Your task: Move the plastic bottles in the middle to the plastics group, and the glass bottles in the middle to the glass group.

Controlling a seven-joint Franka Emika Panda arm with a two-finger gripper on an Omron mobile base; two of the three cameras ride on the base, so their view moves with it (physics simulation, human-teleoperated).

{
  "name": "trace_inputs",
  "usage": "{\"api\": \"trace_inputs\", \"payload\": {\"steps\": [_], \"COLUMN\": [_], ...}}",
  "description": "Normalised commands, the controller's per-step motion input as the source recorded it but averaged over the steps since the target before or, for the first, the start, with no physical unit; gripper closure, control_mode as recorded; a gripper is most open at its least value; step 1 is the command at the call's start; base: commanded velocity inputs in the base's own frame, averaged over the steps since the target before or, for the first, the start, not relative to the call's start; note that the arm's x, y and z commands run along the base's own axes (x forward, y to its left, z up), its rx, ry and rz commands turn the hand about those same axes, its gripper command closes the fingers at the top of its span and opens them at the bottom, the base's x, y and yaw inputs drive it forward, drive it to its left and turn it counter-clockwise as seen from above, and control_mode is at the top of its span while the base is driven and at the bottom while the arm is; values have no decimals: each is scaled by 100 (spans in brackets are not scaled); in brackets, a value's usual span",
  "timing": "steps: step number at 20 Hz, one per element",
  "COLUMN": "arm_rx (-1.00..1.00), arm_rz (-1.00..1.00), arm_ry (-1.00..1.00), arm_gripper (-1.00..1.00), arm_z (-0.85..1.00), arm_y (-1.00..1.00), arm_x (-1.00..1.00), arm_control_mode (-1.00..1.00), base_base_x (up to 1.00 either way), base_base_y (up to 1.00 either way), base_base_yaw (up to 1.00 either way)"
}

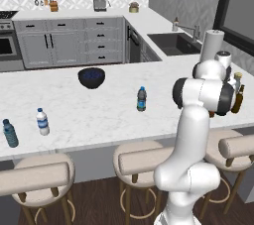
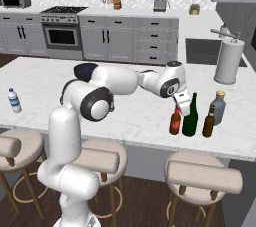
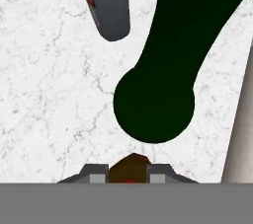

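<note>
You have the white marble worktop (image 2: 125, 116) running across both base views, with three stools tucked under its near edge. The arm reaches out to the right end of it. Behind that end stands a paper towel roll (image 2: 229, 61) on its holder, near the sink.

At the right end, in the right base view, four bottles stand close together. The tall dark green wine bottle (image 2: 190, 117) is upright, and just left of it is the shorter brown bottle with red cap (image 2: 175, 122), near enough that you cannot tell whether the two touch. To the right of the green one stand the small amber-brown bottle (image 2: 208, 122) and, just behind it, the grey-blue bottle with tan cap (image 2: 218, 107).

The gripper (image 2: 181, 106) sits at the top of the red-capped brown bottle. In the hand view you see the brown top and a bit of red wedged between the two finger tips, so the jaws are clenched on that bottle. The green bottle looms dark just beyond it there.

Mid-worktop, in the left base view, a dark bowl (image 1: 91, 78) sits toward the far side, and the dark-labelled water bottle (image 1: 142, 99) stands alone to its right, nearer you.

At the left end stand the white-labelled water bottle (image 1: 42, 121) and the bluish-labelled water bottle (image 1: 10, 133), side by side but apart.
</note>
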Motion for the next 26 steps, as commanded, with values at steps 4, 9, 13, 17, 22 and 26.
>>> {"api": "trace_inputs", "payload": {"steps": [4, 9, 13, 17, 22, 26], "arm_rx": [8, 5, 1, 0, 0, 0], "arm_rz": [-8, -8, -6, -4, -1, 0], "arm_ry": [0, 0, 0, 0, 0, -5], "arm_gripper": [-100, -100, -100, -100, -100, -100], "arm_z": [-19, -15, -10, -8, 1, 24], "arm_y": [0, 6, 10, 20, 5, 0], "arm_x": [-10, -17, -18, -6, 0, 0], "arm_control_mode": [-100, -100, -100, -100, -100, -100], "base_base_x": [0, 0, 0, 0, 0, 0], "base_base_y": [0, 0, 0, 0, 0, 0], "base_base_yaw": [0, 0, 0, 0, 0, 0]}}
